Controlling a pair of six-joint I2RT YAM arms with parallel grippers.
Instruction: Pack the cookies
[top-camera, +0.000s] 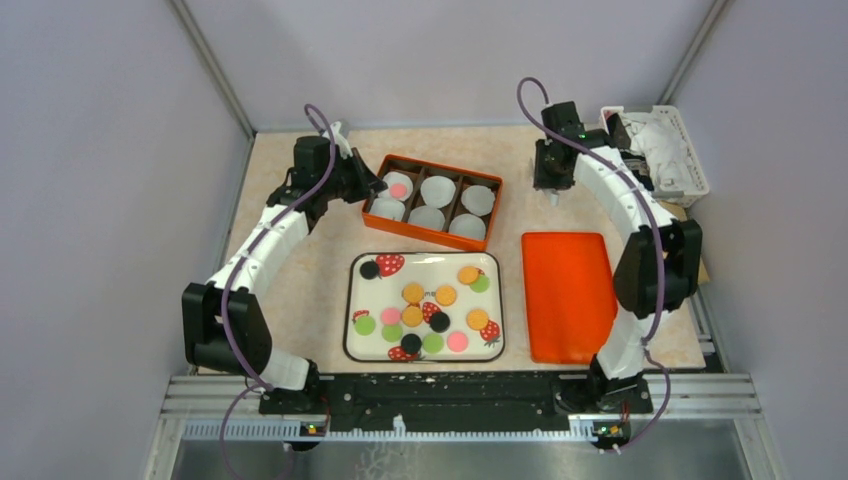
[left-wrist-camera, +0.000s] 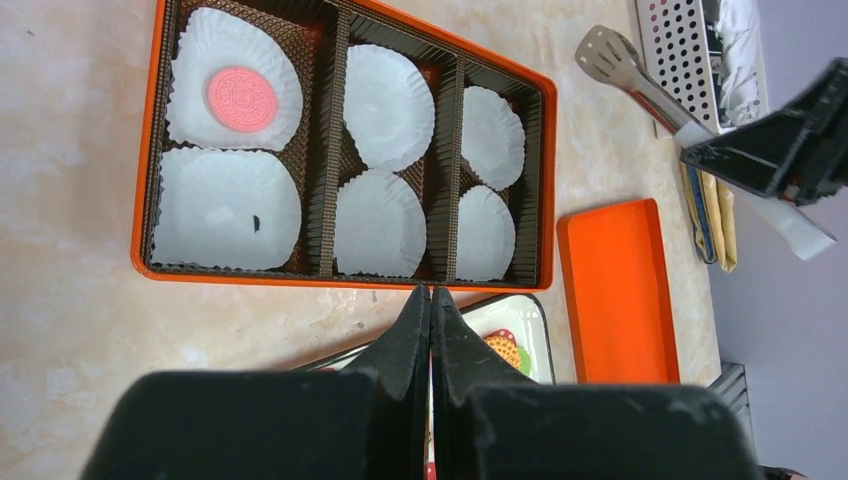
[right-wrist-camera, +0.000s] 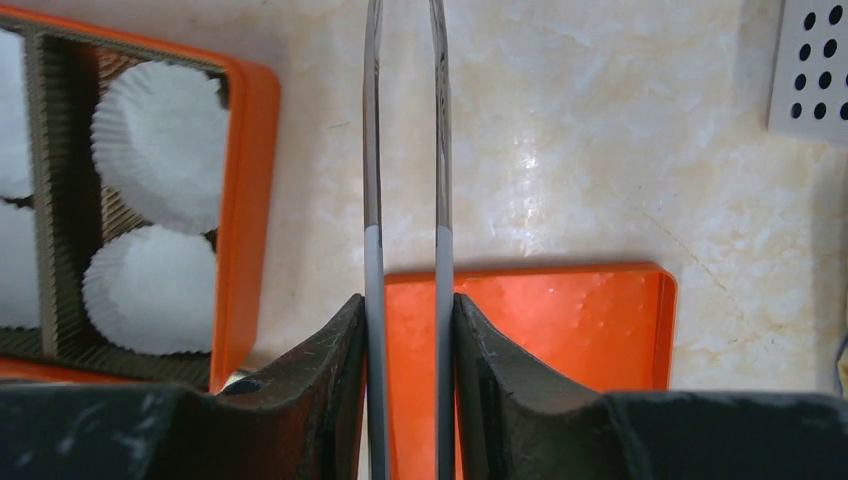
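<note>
At lower centre, cookies (top-camera: 413, 292) lie on the tray (top-camera: 352, 300), one pink cookie (left-wrist-camera: 242, 98) already in the box (left-wrist-camera: 146, 170). Left gripper (left-wrist-camera: 431, 300) is pinched empty; right gripper (right-wrist-camera: 405, 310) clamps tongs (right-wrist-camera: 372, 150), likely to lift cookies cleanly.

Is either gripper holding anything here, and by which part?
The right gripper holds the tongs by their grey handle end, between its fingers. The left gripper is shut, empty.

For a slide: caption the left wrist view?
Shut left gripper hovers beside the orange box of six paper cups, one holding a pink cookie.
</note>
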